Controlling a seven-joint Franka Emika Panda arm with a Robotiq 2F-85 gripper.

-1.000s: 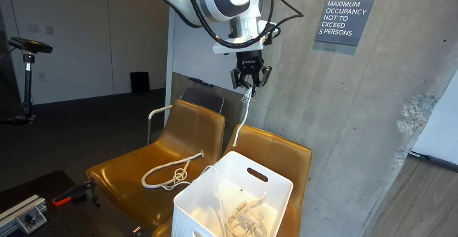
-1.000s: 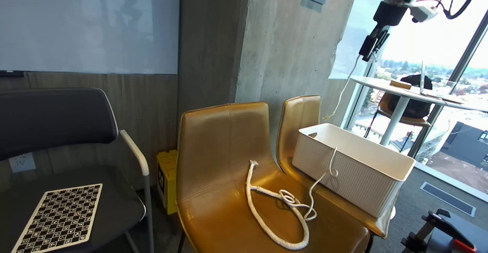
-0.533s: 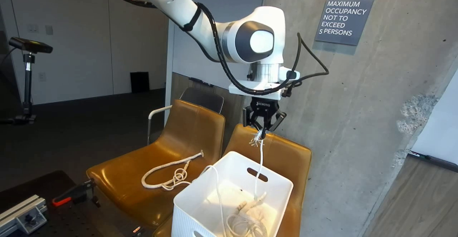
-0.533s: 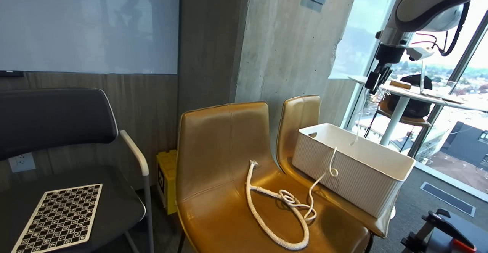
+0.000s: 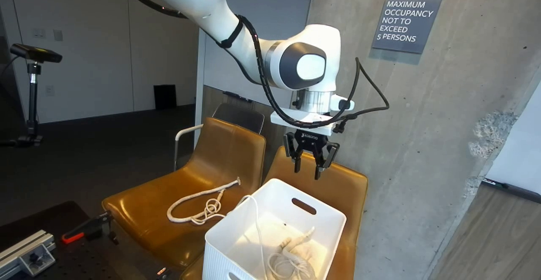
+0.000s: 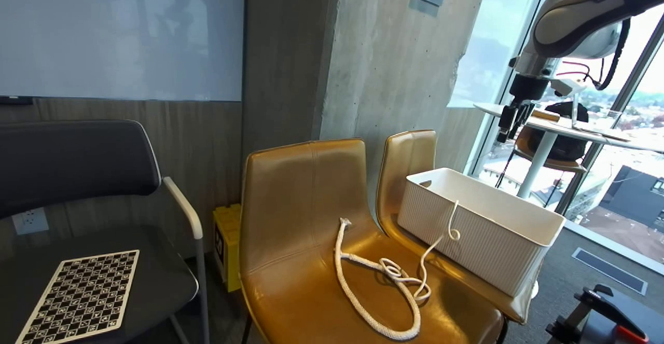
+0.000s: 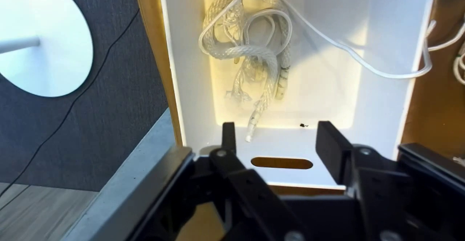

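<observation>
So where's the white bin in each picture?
In an exterior view: the white bin sits at the bottom, around the middle.
In an exterior view: the white bin is right of the middle, in the lower half.
Wrist view: the white bin is at the top, middle to right.
Shared landmark: a thin white cord over its rim.

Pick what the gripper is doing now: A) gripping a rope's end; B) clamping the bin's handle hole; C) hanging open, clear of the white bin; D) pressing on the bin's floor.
C: the gripper hangs higher than the white bin, its jaws apart with nothing between them.
</observation>
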